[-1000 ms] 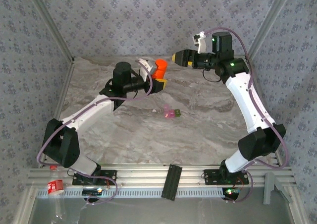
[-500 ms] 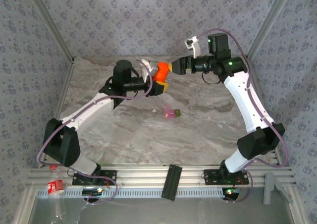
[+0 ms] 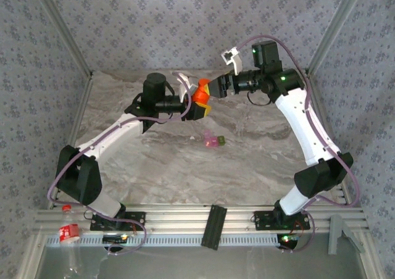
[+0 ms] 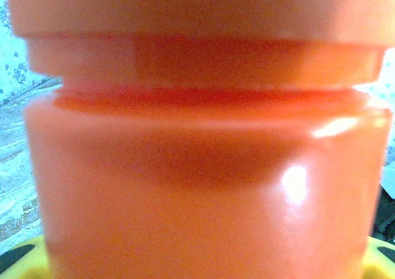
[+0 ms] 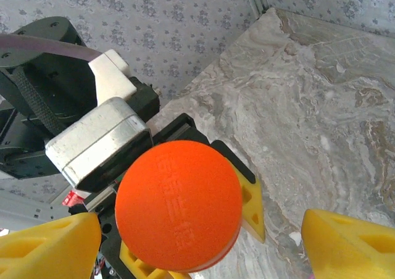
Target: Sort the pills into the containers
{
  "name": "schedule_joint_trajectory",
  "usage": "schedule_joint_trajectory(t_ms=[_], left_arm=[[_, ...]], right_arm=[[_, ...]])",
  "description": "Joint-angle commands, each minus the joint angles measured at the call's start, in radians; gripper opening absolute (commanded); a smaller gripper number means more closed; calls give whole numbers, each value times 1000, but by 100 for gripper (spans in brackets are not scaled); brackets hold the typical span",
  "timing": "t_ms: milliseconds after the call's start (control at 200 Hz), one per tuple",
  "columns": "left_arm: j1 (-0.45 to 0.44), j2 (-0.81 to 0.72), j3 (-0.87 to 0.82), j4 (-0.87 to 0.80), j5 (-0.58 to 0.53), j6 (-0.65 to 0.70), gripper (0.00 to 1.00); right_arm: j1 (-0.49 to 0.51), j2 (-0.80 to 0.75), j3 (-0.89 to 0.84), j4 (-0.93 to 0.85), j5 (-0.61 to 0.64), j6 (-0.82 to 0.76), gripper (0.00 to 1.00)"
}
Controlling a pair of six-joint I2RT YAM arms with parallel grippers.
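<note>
The bottle (image 3: 199, 94) sits in the left gripper (image 3: 197, 104) over the far middle of the table (image 3: 259, 168), with that arm reaching in from the left. The right gripper (image 3: 214, 86) is just right of the bottle's top, facing it. The containers (image 3: 213, 141) lie on the table nearer than the bottle and slightly to its right, between the two arms.

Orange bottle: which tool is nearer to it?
Left. The left tool grips the orange bottle around its body; the right tool hovers open at its top end, not touching.
</note>
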Motion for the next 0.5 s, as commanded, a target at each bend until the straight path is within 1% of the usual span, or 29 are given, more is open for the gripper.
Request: schedule_joint_trajectory(t_ms=[0, 245, 335, 365, 425, 495], left_arm=[[4, -4, 40, 8, 44, 18, 0], [4, -9, 42, 8, 52, 15, 0], [4, -14, 42, 8, 53, 17, 0], [4, -14, 42, 8, 54, 18, 0], [4, -16, 42, 8, 53, 18, 0], [4, -19, 42, 8, 54, 20, 0]], right_arm=[[8, 18, 45, -6, -38, -4, 86], [31, 55, 82, -20, -42, -1, 84], [39, 59, 88, -26, -41, -2, 81], [39, 59, 89, -29, -40, -3, 79], [41, 59, 86, -30, -42, -3, 71], [41, 54, 81, -26, -41, 1, 54]])
